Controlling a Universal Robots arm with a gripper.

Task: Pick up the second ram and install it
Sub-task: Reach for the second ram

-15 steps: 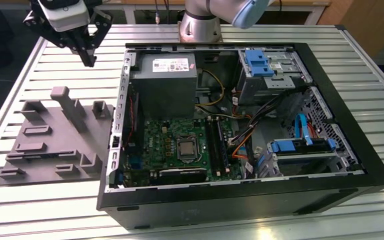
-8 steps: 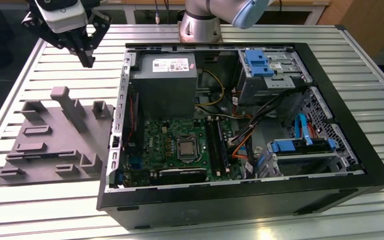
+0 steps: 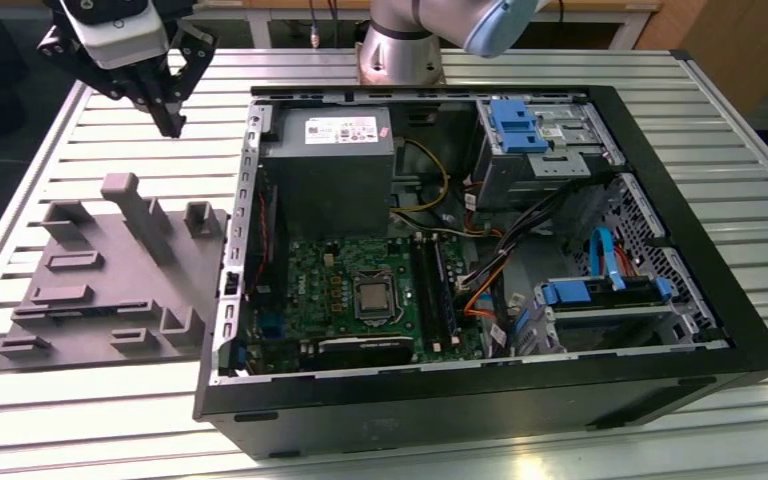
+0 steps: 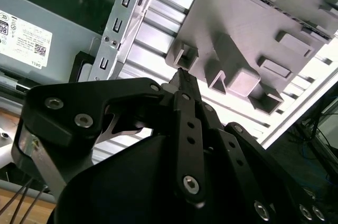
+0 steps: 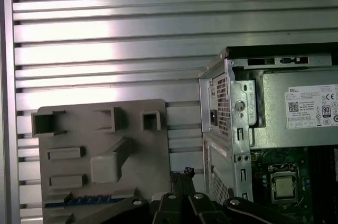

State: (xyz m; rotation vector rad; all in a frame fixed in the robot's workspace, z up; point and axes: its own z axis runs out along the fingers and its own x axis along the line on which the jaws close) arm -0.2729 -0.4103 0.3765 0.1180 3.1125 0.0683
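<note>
My gripper (image 3: pixel 168 124) hangs over the slatted table past the far edge of the grey tray (image 3: pixel 104 290), between the tray and the open computer case (image 3: pixel 491 400). Its black fingers (image 4: pixel 180 76) meet at the tips with nothing between them, so it is shut and empty. In the first wrist view a thin blue-green strip, which looks like the second ram (image 5: pixel 79 201), lies in a slot of the tray (image 5: pixel 142 155), on the side away from the row of short posts. The fingertips (image 5: pixel 183 173) sit just off that tray's edge. Long dark memory slots (image 3: pixel 428 285) run beside the processor (image 3: pixel 372 295) on the green board.
The case holds a grey power supply (image 3: pixel 324 165), blue drive brackets (image 3: pixel 515 125), orange and black cables (image 3: pixel 484 290) and metal side walls (image 5: pixel 227 123). The tray carries a tall post (image 3: pixel 137 215) and several low blocks. The arm's base (image 3: pixel 398 45) stands behind the case.
</note>
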